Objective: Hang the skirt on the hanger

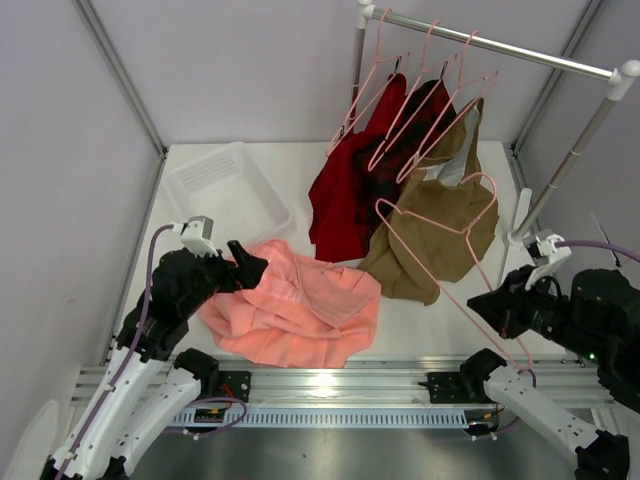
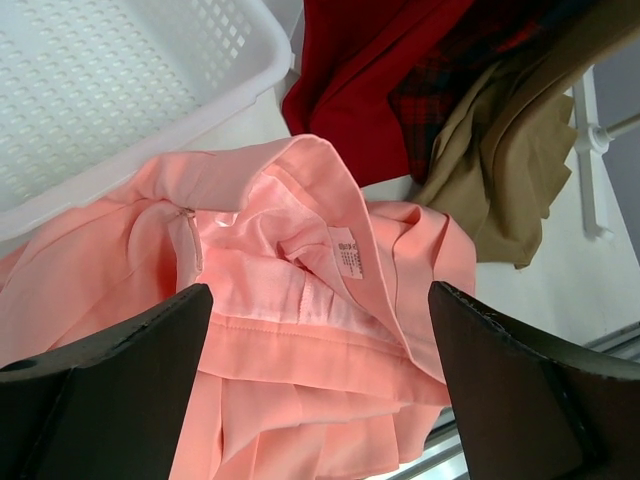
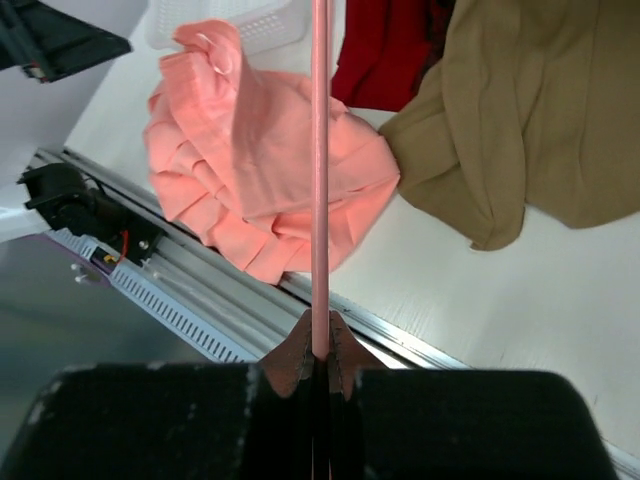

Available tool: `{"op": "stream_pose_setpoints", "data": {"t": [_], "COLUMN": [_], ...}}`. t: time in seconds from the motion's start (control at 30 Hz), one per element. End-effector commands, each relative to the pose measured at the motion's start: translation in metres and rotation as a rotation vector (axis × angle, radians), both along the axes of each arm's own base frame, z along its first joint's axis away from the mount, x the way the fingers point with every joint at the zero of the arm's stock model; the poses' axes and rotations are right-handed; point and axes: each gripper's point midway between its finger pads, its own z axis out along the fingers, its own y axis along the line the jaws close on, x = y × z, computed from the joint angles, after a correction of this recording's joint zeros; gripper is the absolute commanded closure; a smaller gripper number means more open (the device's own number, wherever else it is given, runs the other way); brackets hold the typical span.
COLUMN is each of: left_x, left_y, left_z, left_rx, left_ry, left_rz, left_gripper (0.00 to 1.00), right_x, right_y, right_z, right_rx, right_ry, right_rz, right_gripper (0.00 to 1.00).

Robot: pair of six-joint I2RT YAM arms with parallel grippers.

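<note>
The salmon-pink skirt [image 1: 290,305] lies crumpled on the table at the front left, its waistband and white label turned up [image 2: 345,250]. My left gripper [image 1: 245,268] hangs at the skirt's left edge. Its jaws [image 2: 320,300] stand wide open, one on each side of the waistband folds, and nothing is clamped between them. My right gripper [image 1: 497,310] is at the front right, shut on one thin bar of the pale-pink hanger [image 1: 455,300]. The hanger slants up and back over the tan garment. In the right wrist view that bar [image 3: 320,150] runs straight up from the gripper [image 3: 320,350], across the skirt [image 3: 250,160].
A white perforated basket [image 1: 220,185] sits at the back left. A dark red garment [image 1: 345,200] and a tan-brown one [image 1: 440,220] hang from a silver rail [image 1: 500,45] with several pink hangers. The rail's slanted post [image 1: 570,160] stands at the right. A metal track [image 1: 330,385] edges the front.
</note>
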Motion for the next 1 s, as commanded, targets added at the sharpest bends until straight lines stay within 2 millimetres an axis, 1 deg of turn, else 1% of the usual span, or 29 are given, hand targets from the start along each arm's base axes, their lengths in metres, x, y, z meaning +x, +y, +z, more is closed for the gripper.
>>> {"op": "stream_pose_setpoints", "data": {"t": [0.0, 0.03, 0.07, 0.1, 0.13, 0.17, 0.2, 0.23, 0.27, 0.3, 0.33, 0.37, 0.4, 0.43, 0.47, 0.5, 0.57, 0.6, 0.7, 0.73, 0.77, 0.8, 0.83, 0.87, 0.9, 0.93, 0.97], "left_x": [0.009, 0.01, 0.011, 0.012, 0.013, 0.015, 0.015, 0.015, 0.016, 0.015, 0.016, 0.018, 0.016, 0.017, 0.017, 0.015, 0.016, 0.015, 0.018, 0.019, 0.02, 0.021, 0.021, 0.024, 0.025, 0.026, 0.027], "left_y": [0.0, 0.0, -0.001, -0.001, -0.002, -0.003, -0.004, -0.008, -0.01, -0.015, -0.017, -0.016, -0.021, -0.019, -0.021, -0.025, -0.023, -0.023, -0.021, -0.021, -0.024, -0.025, -0.026, -0.029, -0.028, -0.028, -0.028], "left_z": [-0.003, -0.005, -0.006, -0.004, -0.003, -0.005, -0.007, -0.006, -0.01, -0.012, -0.014, -0.016, -0.016, -0.016, -0.014, -0.013, -0.011, -0.011, -0.014, -0.018, -0.024, -0.027, -0.042, -0.04, -0.044, -0.053, -0.06], "left_rx": [-0.007, -0.005, -0.004, -0.006, -0.006, -0.006, -0.008, -0.016, -0.015, -0.022, -0.022, -0.024, -0.03, -0.029, -0.046, -0.056, -0.078, -0.083, -0.126, -0.156, -0.173, -0.189, -0.2, -0.219, -0.228, -0.234, -0.233], "left_ry": [0.007, 0.015, 0.013, 0.005, 0.002, 0.007, 0.013, 0.011, 0.025, 0.028, 0.033, 0.035, 0.038, 0.032, 0.033, 0.032, 0.03, 0.035, 0.037, 0.047, 0.05, 0.055, 0.089, 0.078, 0.085, 0.107, 0.117], "left_rz": [0.025, 0.026, 0.025, 0.024, 0.022, 0.022, 0.017, 0.005, -0.001, -0.014, -0.009, 0.012, 0.006, 0.032, 0.039, 0.035, 0.069, 0.082, 0.133, 0.15, 0.153, 0.159, 0.175, 0.178, 0.195, 0.218, 0.229], "left_gripper": [0.05, 0.05, 0.05, 0.06, 0.07, 0.08, 0.1, 0.11, 0.12, 0.14, 0.15, 0.16, 0.18, 0.19, 0.2, 0.23, 0.25, 0.29, 0.31, 0.32, 0.32, 0.33, 0.33, 0.33, 0.34, 0.34, 0.36], "right_x": [-0.019, -0.017, -0.017, -0.018, -0.017, -0.027, -0.031, -0.033, -0.04, -0.04, -0.037, -0.035, -0.032, -0.028, -0.026, -0.022, -0.016, -0.011, -0.001, 0.006, 0.008, 0.012, 0.016, 0.018, 0.021, 0.024, 0.032], "right_y": [-0.004, -0.001, 0.003, 0.008, 0.016, 0.032, 0.04, 0.047, 0.059, 0.063, 0.067, 0.07, 0.071, 0.073, 0.074, 0.075, 0.078, 0.08, 0.083, 0.085, 0.087, 0.089, 0.093, 0.096, 0.098, 0.099, 0.097], "right_z": [0.016, 0.029, 0.035, 0.038, 0.033, 0.039, 0.037, 0.033, 0.025, 0.02, 0.018, 0.003, -0.003, -0.005, -0.011, -0.024, -0.031, -0.041, -0.049, -0.05, -0.053, -0.056, -0.061, -0.063, -0.064, -0.071, -0.074], "right_rx": [0.053, 0.094, 0.117, 0.133, 0.14, 0.185, 0.199, 0.214, 0.246, 0.254, 0.273, 0.276, 0.28, 0.294, 0.298, 0.295, 0.302, 0.296, 0.287, 0.284, 0.286, 0.287, 0.288, 0.294, 0.293, 0.278, 0.244], "right_ry": [-0.06, -0.119, -0.145, -0.161, -0.153, -0.164, -0.157, -0.149, -0.135, -0.132, -0.135, -0.108, -0.095, -0.096, -0.085, -0.057, -0.049, -0.027, -0.011, -0.007, 0.004, 0.014, 0.031, 0.038, 0.031, 0.047, 0.031], "right_rz": [0.041, 0.048, 0.066, 0.096, 0.136, 0.246, 0.3, 0.339, 0.43, 0.45, 0.455, 0.458, 0.448, 0.434, 0.431, 0.42, 0.414, 0.4, 0.394, 0.383, 0.381, 0.379, 0.385, 0.391, 0.393, 0.39, 0.36], "right_gripper": [1.0, 1.0, 1.0, 1.0, 1.0, 1.0, 1.0, 1.0, 1.0, 1.0, 1.0, 1.0, 1.0, 1.0, 1.0, 1.0, 1.0, 1.0, 1.0, 1.0, 1.0, 1.0, 1.0, 1.0, 1.0, 1.0, 1.0]}}
